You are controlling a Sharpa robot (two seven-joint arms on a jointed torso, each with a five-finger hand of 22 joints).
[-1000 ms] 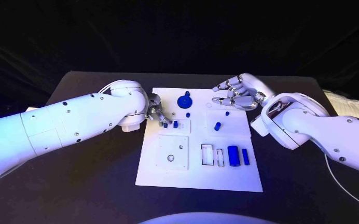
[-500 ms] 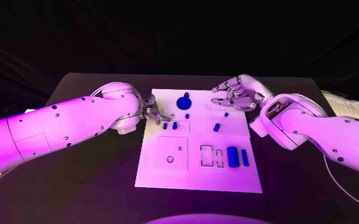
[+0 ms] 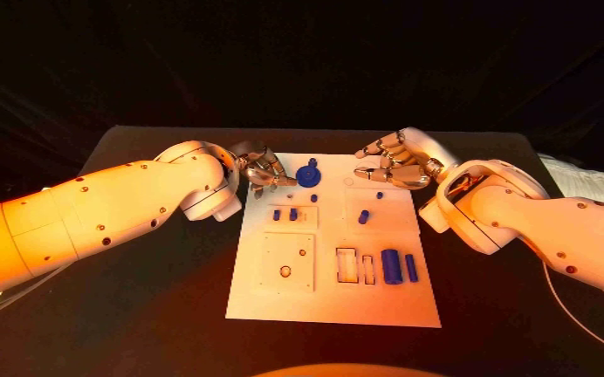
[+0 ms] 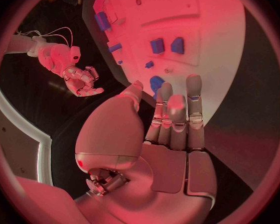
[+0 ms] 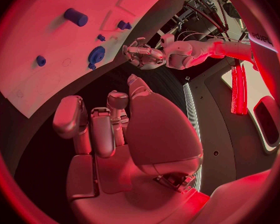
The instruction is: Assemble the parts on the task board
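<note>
The white task board (image 3: 330, 298) lies in the middle of the black table. A blue round disc (image 3: 310, 176) stands near its far edge, with two small blue pegs (image 3: 284, 215) on a rectangular block below it. More pegs (image 3: 364, 216) and two blue cylinders (image 3: 399, 266) lie toward the right. My left hand (image 3: 264, 172) hovers at the board's far left corner, just left of the disc, fingers loosely bent and holding nothing. In the left wrist view its fingers (image 4: 177, 114) point at the disc (image 4: 156, 82). My right hand (image 3: 396, 161) hangs over the far right corner, half curled and empty.
Two rectangular slots (image 3: 346, 265) and a square plate with a small hole (image 3: 287, 261) sit on the board's near half. Black table (image 3: 151, 307) surrounds the board on all sides. The right wrist view shows the board (image 5: 40, 40) and my left hand (image 5: 143, 54) beyond it.
My left hand has drawn back from beside the two small pegs toward the board's far edge, ending next to the disc. The right hand has barely moved.
</note>
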